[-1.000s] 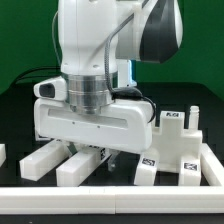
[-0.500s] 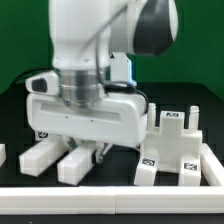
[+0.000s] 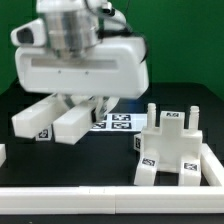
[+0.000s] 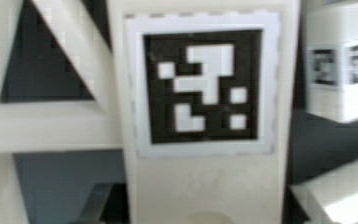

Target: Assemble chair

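My gripper [image 3: 84, 106] hangs in the upper left of the exterior view. It is shut on a white chair part [image 3: 55, 120] made of two parallel bars, and holds it above the black table. In the wrist view this part [image 4: 197, 110] fills the middle as a white bar with a black-and-white tag, and my gripper [image 4: 202, 208] closes on it from both sides. A chunky white chair piece [image 3: 170, 150] with upright pegs and small tags stands on the table at the exterior view's right, apart from the gripper.
The marker board [image 3: 117, 122] lies flat behind the gripper. A white rail [image 3: 110, 196] runs along the front edge and up the right side. A small white object [image 3: 3, 153] shows at the left edge.
The gripper has risen, carrying the two-bar white part up off the table. The pegged piece on the right has not moved.
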Motion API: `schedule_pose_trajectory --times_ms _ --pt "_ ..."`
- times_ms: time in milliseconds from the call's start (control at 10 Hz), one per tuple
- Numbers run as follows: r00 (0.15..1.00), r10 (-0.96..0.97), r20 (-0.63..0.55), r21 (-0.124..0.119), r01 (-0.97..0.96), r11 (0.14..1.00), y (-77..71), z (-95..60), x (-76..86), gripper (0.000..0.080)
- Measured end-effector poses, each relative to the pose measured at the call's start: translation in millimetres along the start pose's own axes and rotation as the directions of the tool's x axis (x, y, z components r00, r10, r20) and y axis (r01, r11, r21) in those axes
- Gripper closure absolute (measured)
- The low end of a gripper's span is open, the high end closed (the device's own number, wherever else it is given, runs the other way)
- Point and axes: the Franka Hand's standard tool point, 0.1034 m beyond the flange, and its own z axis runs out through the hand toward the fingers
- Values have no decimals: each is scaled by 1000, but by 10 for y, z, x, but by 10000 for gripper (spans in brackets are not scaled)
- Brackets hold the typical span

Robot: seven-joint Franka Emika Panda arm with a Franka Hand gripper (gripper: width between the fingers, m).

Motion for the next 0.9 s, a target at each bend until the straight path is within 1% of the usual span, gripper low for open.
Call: schedule_pose_trajectory --times_ms 100,200,300,400,500,700,800,900 --pt "999 35 18 2 -35 999 -204 -113 -102 518" --pt "999 45 4 -9 -45 999 -440 -203 -163 517" --pt "1000 26 -11 -18 -26 999 -593 -114 -243 517" --pt "1000 21 -5 -16 -21 1000 -529 -96 -224 517" --pt "1000 28 -7 -16 -28 999 -507 -97 -210 517" --pt "1000 22 -5 -16 -22 1000 -532 -88 -226 517" --pt "1000 -21 -6 -26 21 999 -656 -102 -294 517" --pt "996 -87 6 -36 88 996 -866 -106 -421 517"
